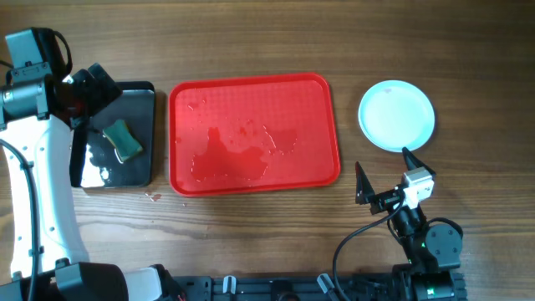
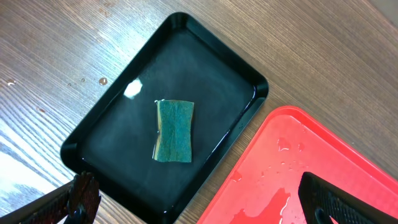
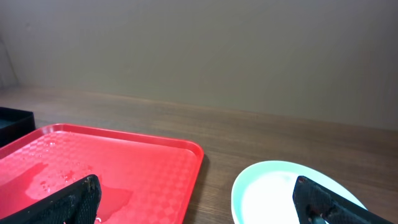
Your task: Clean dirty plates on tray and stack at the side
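Note:
The red tray (image 1: pixel 254 134) lies mid-table with no plates on it, only water puddles. It also shows in the left wrist view (image 2: pixel 298 168) and the right wrist view (image 3: pixel 124 168). A pale turquoise plate with a white centre (image 1: pixel 396 115) lies to the tray's right; I cannot tell whether others lie under it. It also shows in the right wrist view (image 3: pixel 273 193). My right gripper (image 1: pixel 386 177) is open and empty, below the plate. My left gripper (image 2: pixel 199 205) is open and empty, above the black tray's edge.
A glossy black tray (image 1: pixel 117 171) sits left of the red tray and holds a green sponge (image 1: pixel 124 140), which also shows in the left wrist view (image 2: pixel 174 130). A few droplets lie on the wood near the black tray's front (image 1: pixel 153 197).

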Controlling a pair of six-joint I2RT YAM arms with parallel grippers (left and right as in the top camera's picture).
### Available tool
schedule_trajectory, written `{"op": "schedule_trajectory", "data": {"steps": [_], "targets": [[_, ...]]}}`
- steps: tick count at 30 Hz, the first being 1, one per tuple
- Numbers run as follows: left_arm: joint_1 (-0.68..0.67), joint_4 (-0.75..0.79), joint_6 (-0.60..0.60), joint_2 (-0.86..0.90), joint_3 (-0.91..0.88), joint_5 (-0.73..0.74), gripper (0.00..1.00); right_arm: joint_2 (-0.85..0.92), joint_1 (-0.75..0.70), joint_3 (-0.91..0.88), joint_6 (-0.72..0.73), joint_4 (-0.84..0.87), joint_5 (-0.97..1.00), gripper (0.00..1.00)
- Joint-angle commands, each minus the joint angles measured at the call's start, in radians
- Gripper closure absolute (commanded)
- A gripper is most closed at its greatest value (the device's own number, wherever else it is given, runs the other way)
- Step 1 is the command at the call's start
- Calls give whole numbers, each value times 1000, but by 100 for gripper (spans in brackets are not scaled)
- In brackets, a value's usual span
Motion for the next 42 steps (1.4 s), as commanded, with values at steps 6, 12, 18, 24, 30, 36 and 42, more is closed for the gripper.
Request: {"op": "schedule_trajectory", "data": {"steps": [6,12,18,24,30,36,42], "targets": [[-142,3,6,-238,-29,-50,0,-14,-4,-2,-10,2,-18,0],[-265,53,10,-668,-239,-111,0,-14,-4,-2,-10,2,-18,0],[-315,645,10,-1032,-893,-78,0,-14,-4,-2,-10,2,-17,0],[-316,947,125,-1418,-1309,-40,0,-14,-4,-2,-10,2,-17,0],[-316,956,243,-1510,-1434,-40,0,-14,-4,-2,-10,2,-18,0],[-309,1048,242,-1510,-1525,-32,0,-14,-4,-2,-10,2,-18,0],[-307,1031,242,-1509,-1525,-28,0,-14,-4,-2,-10,2,-17,0]]}}
